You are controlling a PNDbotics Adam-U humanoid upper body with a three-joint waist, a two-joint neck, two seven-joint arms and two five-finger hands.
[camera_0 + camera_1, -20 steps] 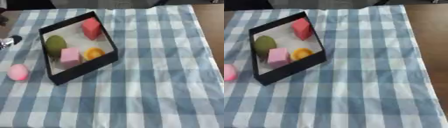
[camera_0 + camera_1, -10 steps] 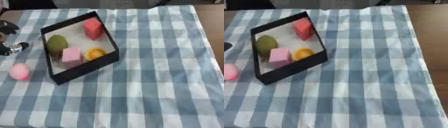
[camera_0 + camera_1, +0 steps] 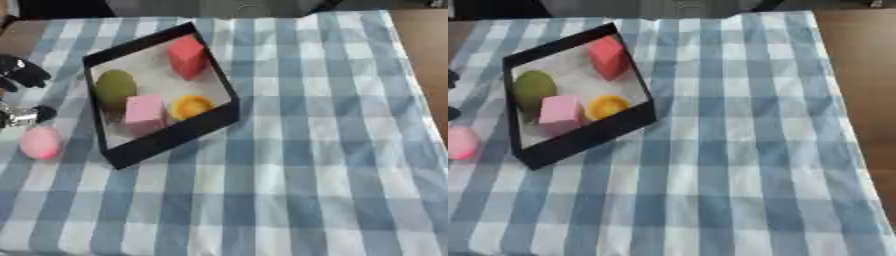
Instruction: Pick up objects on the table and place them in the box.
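On a table (image 3: 420, 45) draped in a blue-and-white checked cloth (image 3: 324, 165), a black box (image 3: 166, 135) with a pale floor sits askew toward the left side, one corner pointing at the far edge. Four things lie inside it: a red block (image 3: 188, 56) near the far wall, an olive-green rounded object (image 3: 115, 88) by the left wall, a pink cube (image 3: 145, 112) toward the near wall, and a small orange-yellow round piece (image 3: 191, 106) just beside the cube on its right.

Outside the box, a pink rounded object (image 3: 40, 142) rests on the cloth near the left edge, just beside the box's near-left wall and apart from it.

At the left edge of the left eye view, the robot's left hand (image 3: 22, 75) reaches in above the pink object. Dark fingers (image 3: 26, 71) show higher up, alongside the box's left wall, and a silver-and-black part shows lower down, close over the pink object. The hand holds nothing that can be seen; whether its fingers are spread or curled cannot be told, since most of it is cut off by the edge. In the right eye view only dark slivers of it appear at the left border.

The right hand shows in neither view. Bare brown tabletop runs along the right side beyond the cloth.
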